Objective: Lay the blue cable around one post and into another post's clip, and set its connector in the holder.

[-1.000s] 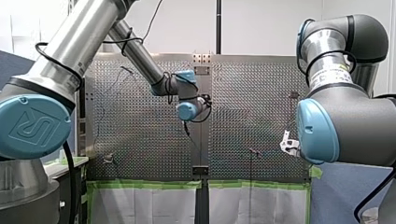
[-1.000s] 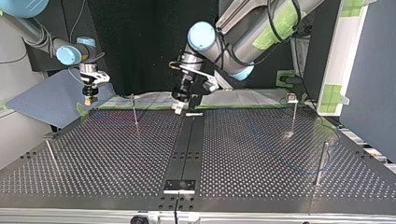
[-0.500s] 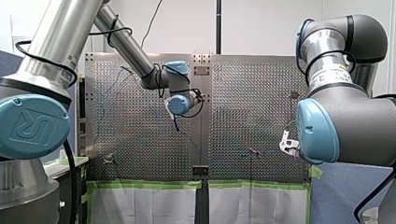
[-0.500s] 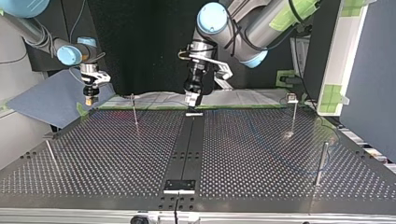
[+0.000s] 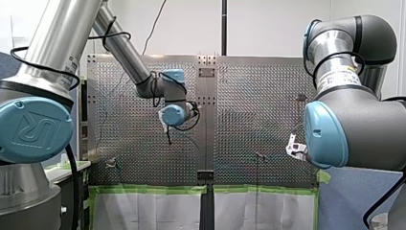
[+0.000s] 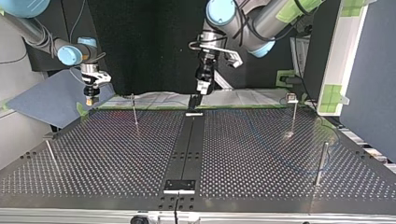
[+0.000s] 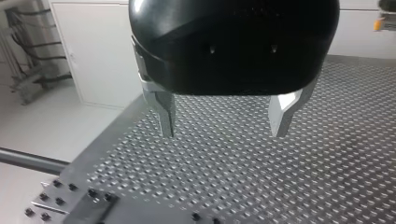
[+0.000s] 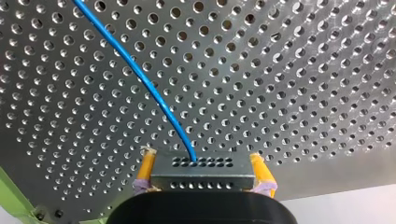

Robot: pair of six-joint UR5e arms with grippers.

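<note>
Perforated metal table [image 8: 303, 70], dull silver, studded with even rows of round holes. Thin upright rod posts [image 6: 135, 112] on it, one near the far edge toward the top view's right capped by a small boxy clip [image 6: 292, 97].

In my right gripper [image 8: 201, 159], yellow pads [image 8: 147, 165] pinched tight on the connector [image 8: 198, 173]: a flat grey rectangular block, rows of tiny holes on each showing face. Hangs clear of the table near its far corner at the top view's left (close by a green-taped edge [image 8: 11, 193]). Long axis of the block straight across, pad to pad. From its forward face, the blue cable [image 8: 140, 79]: smooth, round, glossy, heading away ahead of the gripper, then bending in one long sweep to the side over the holes.

On my left gripper [image 7: 224, 123], a rounded glossy black body and two tapered bare-metal fingers [image 7: 166, 114], spread wide apart, table showing between them. Points tip-down over the far end of the dark centre strip [image 6: 187, 149] in the top view.

Against a second ago: left gripper lower and further toward the top view's right, further left in the front view. Right gripper in the same spot, same clamp.
</note>
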